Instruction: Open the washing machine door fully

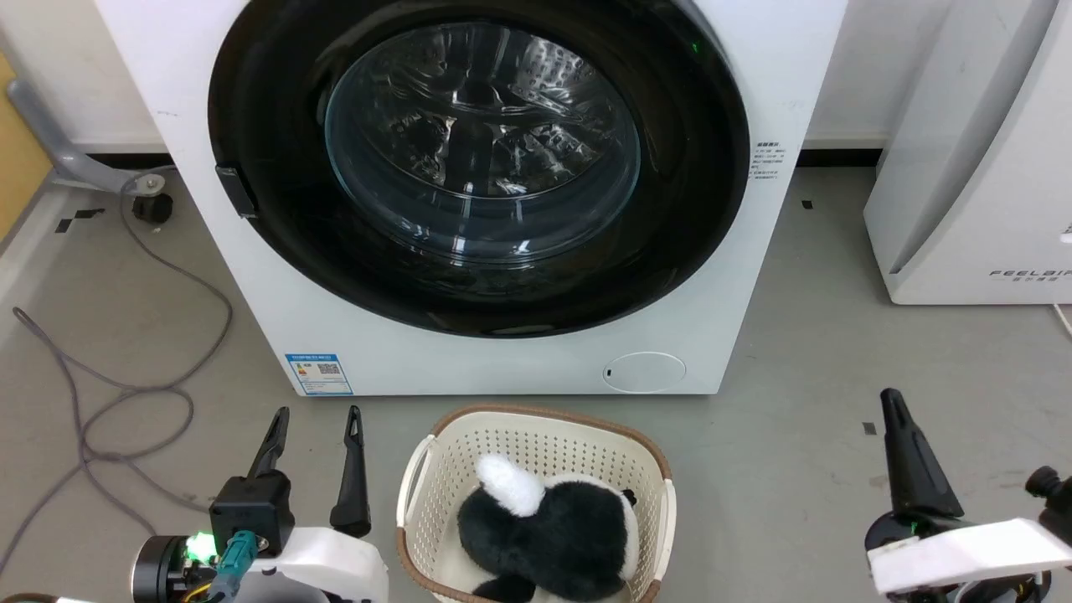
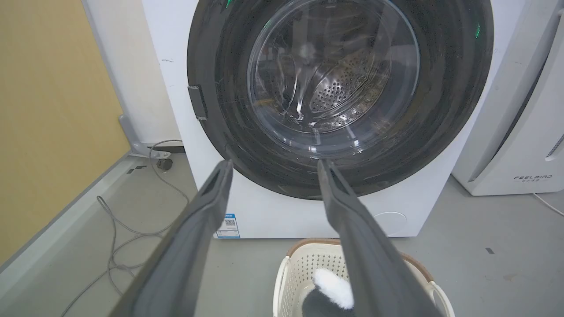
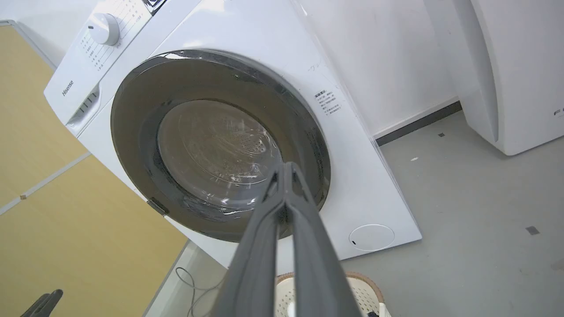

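The white washing machine (image 1: pixel 519 360) stands straight ahead, and its glossy black round door (image 1: pixel 695 209) lies flat against the front, glass bowl in the middle. A small dark latch tab (image 1: pixel 235 189) sits on the door's left edge. My left gripper (image 1: pixel 318 423) hovers low at the lower left, open and empty, well short of the door (image 2: pixel 445 110). In its wrist view the left gripper (image 2: pixel 273 164) frames the door's lower rim. My right gripper (image 1: pixel 893 400) is at the lower right, shut with nothing in it. The right wrist view shows the right gripper (image 3: pixel 285 166) before the tilted door (image 3: pixel 136 132).
A cream laundry basket (image 1: pixel 469 435) holding a black and white plush toy (image 1: pixel 544 528) sits on the floor just before the washer. Grey cables (image 1: pixel 126 368) loop on the floor at left. A white slanted appliance (image 1: pixel 971 167) stands at right. A yellow panel (image 2: pixel 48 110) flanks the left.
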You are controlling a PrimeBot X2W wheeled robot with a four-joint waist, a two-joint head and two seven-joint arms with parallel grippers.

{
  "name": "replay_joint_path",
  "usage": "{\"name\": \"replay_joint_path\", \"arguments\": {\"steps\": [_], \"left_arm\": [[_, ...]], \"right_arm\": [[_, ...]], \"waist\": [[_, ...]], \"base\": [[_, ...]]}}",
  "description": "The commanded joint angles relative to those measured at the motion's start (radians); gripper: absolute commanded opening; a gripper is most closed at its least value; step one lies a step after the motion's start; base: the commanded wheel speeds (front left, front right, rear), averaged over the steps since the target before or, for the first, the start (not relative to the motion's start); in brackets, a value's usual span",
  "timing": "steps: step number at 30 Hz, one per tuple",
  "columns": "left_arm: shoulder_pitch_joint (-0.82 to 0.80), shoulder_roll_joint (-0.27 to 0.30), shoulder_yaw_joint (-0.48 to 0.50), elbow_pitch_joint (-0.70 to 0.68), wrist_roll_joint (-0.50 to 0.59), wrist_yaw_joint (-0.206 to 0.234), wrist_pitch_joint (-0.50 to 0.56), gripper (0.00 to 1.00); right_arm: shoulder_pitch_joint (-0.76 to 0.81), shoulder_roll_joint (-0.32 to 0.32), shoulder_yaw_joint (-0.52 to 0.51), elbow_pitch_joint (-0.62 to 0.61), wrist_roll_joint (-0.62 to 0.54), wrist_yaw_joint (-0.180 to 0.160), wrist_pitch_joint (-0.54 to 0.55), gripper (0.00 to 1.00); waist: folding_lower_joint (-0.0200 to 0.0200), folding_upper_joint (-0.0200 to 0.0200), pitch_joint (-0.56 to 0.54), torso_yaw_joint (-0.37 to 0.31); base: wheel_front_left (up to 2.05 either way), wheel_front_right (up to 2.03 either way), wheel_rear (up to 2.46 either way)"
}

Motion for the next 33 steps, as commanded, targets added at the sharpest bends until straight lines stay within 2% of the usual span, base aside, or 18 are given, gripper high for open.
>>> {"name": "replay_joint_path", "arguments": {"steps": [1, 12, 19, 33], "left_arm": [[-0.002, 0.0, -0.003, -0.002, -0.007, 0.008, -0.01, 1.0], [-0.028, 0.0, -0.009, -0.008, -0.01, 0.016, -0.033, 1.0], [-0.062, 0.0, -0.011, -0.017, -0.009, 0.02, -0.047, 1.0], [-0.129, 0.0, -0.029, -0.029, -0.023, 0.041, -0.079, 1.0]], "right_arm": [[-0.016, 0.0, -0.006, 0.003, 0.037, 0.0, -0.009, 0.0], [-0.11, 0.0, -0.074, 0.054, 0.262, 0.0, 0.005, 0.0], [-0.215, -0.006, -0.137, 0.112, 0.353, 0.0, 0.04, 0.0], [-0.518, -0.082, -0.19, 0.323, 0.513, 0.0, 0.081, 0.0]], "waist": [[0.0, 0.0, 0.002, 0.0], [0.0, 0.0, 0.053, 0.014], [0.0, 0.0, 0.11, 0.03], [0.0, 0.0, 0.22, 0.069]], "base": [[0.0, 0.0, 0.0], [0.0, 0.0, 0.0], [0.0, 0.0, 0.0], [0.0, 0.0, 0.0]]}}
